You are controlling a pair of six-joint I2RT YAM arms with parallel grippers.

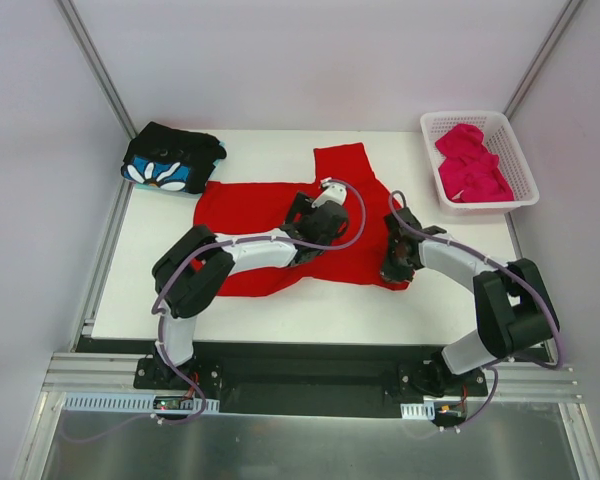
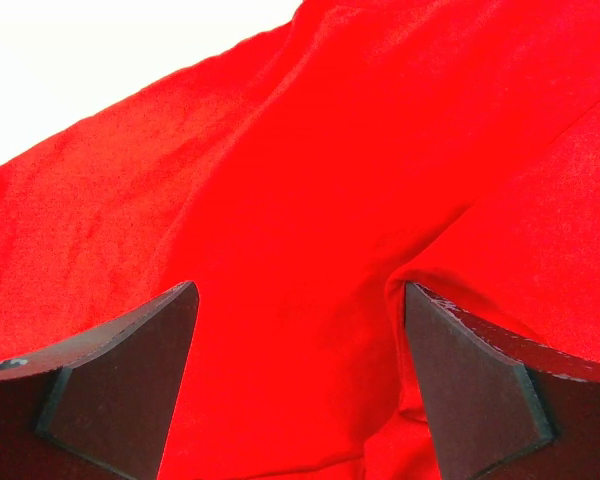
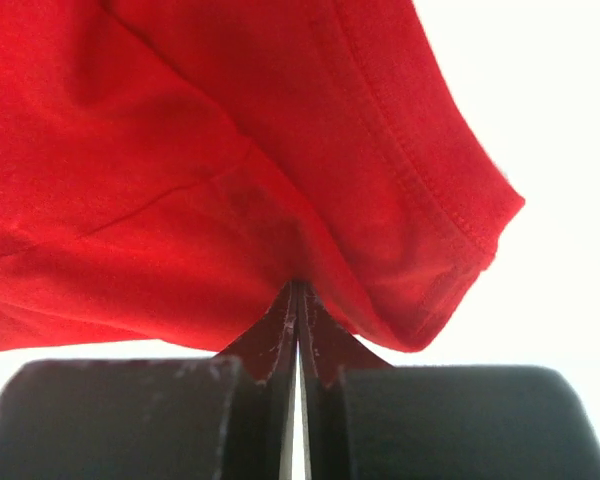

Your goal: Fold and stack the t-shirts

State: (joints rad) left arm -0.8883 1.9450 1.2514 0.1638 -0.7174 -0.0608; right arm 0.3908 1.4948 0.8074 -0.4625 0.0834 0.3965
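A bright red t-shirt (image 1: 250, 205) lies spread across the middle of the white table. My left gripper (image 1: 310, 222) hovers over its middle, and in the left wrist view it (image 2: 298, 300) is open, with red cloth (image 2: 310, 150) filling the space below the two fingers. My right gripper (image 1: 393, 272) is at the shirt's near right corner. There it (image 3: 298, 285) is shut, pinching a pucker of the red cloth (image 3: 180, 150) beside a hemmed edge. A folded black t-shirt with blue-and-white flowers (image 1: 170, 160) sits at the back left. A magenta-pink t-shirt (image 1: 470, 165) lies crumpled in the basket.
A white lattice basket (image 1: 525, 185) stands at the back right corner of the table. Metal frame posts (image 1: 95, 65) rise at both back corners. Bare white tabletop (image 1: 330, 305) shows between the red shirt and the near edge.
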